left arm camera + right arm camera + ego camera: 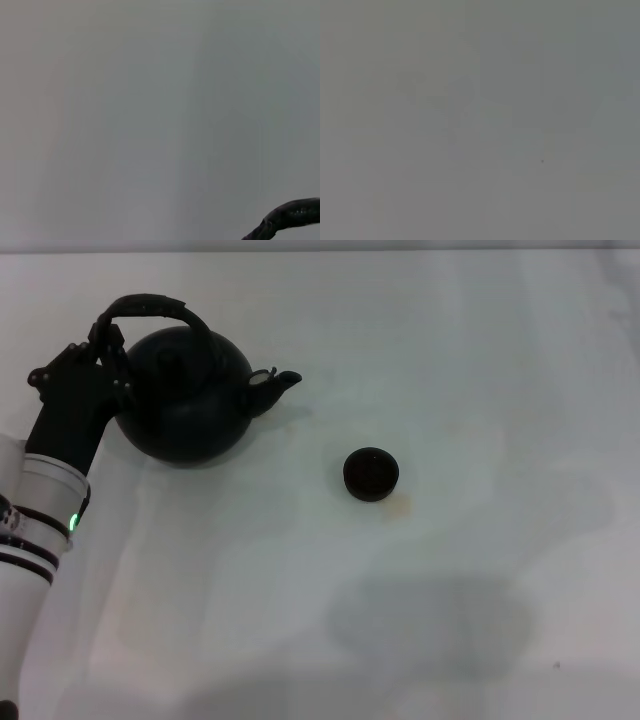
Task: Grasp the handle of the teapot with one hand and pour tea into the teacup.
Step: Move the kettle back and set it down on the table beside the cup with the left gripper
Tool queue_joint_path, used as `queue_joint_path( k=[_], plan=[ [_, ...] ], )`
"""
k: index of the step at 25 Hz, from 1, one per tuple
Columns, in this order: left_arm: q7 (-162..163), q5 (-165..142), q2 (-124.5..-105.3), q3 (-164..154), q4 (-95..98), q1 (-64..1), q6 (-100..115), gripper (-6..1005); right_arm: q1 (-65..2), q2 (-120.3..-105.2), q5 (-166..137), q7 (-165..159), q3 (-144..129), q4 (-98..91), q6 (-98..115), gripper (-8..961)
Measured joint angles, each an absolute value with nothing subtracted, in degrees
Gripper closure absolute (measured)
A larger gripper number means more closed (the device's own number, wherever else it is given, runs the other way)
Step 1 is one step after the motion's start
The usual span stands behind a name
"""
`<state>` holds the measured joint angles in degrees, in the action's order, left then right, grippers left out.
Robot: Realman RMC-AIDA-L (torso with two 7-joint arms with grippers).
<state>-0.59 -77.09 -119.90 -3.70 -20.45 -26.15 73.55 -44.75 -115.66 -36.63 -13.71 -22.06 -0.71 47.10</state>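
Observation:
The black teapot (185,400) stands on the white table at the far left, its spout (275,383) pointing right towards the teacup. Its arched handle (150,308) rises over the lid. My left gripper (100,348), black on a white arm with black rings, is at the handle's left end, right against it. A short piece of the handle shows at the edge of the left wrist view (292,216). The small dark teacup (371,473) sits upright on the table to the right of the pot, apart from it. The right gripper is out of view.
The white table (480,390) stretches right and forward of the cup. A faint yellowish stain (402,504) lies beside the cup. The right wrist view shows only bare table surface (480,120).

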Motion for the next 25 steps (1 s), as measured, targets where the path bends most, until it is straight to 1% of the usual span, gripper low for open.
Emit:
queue_joint_path(
  k=[13, 15, 21, 25],
  plan=[
    [-0.8, -77.6, -119.87, -4.0, -20.4, -26.4, 71.9, 907, -44.9, -115.66, -36.4, -13.7, -22.1, -0.7, 47.1, 88],
    [-0.8, -77.6, -119.86, -4.2, -20.4, -26.3, 72.1, 788, -44.9, -115.66, -36.4, -13.7, -22.1, -0.7, 47.1, 88],
    [-0.9, -77.7, -119.91, -4.2, -20.4, -25.7, 72.8, 606, -44.8, -115.70, -36.5, -13.7, -22.1, -0.7, 47.1, 88],
    [-0.9, -77.7, -119.91, -4.3, -20.8, -23.8, 76.5, 521, -44.6, -115.79, -36.6, -13.7, -22.1, -0.6, 47.1, 88]
  ],
)
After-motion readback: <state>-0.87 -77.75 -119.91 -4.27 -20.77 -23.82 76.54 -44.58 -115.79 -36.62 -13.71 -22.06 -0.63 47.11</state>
